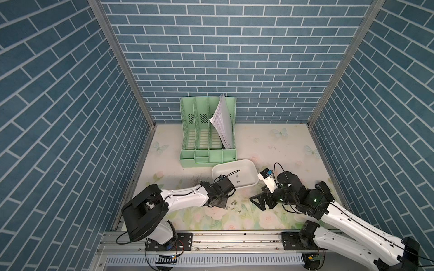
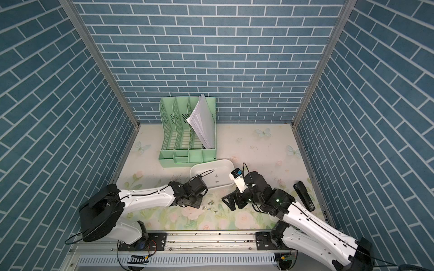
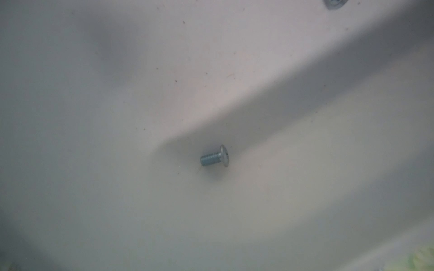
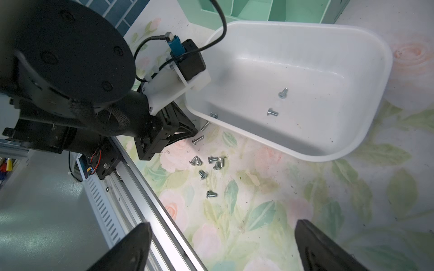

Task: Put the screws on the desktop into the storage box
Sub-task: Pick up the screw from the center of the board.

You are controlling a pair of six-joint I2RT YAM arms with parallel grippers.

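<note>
Your left pincer (image 4: 183,131) sits low on the desktop (image 4: 258,211), just beside the near left corner of the white box (image 4: 328,77). Its tip is among the screws (image 4: 216,164) that lie loose there. Its fingers are nearly closed, but too hidden to show whether they hold a screw, so you cannot tell. Its wrist camera looks past them into the box.

Your right pincer (image 4: 225,244) hangs spread wide and empty to the right of the scatter. It is probably parked there so the two arms do not crowd one small patch.

The box lies just beyond the scatter, between the arms, which should keep each carry short. You can see three screws inside it: two on the floor near the middle and one against the near left wall. About nine more wait on the desktop.

At the far wall, the green file rack (image 1: 206,145) holds papers (image 1: 223,122) in its rightmost slot. Its other slots look empty.
</note>
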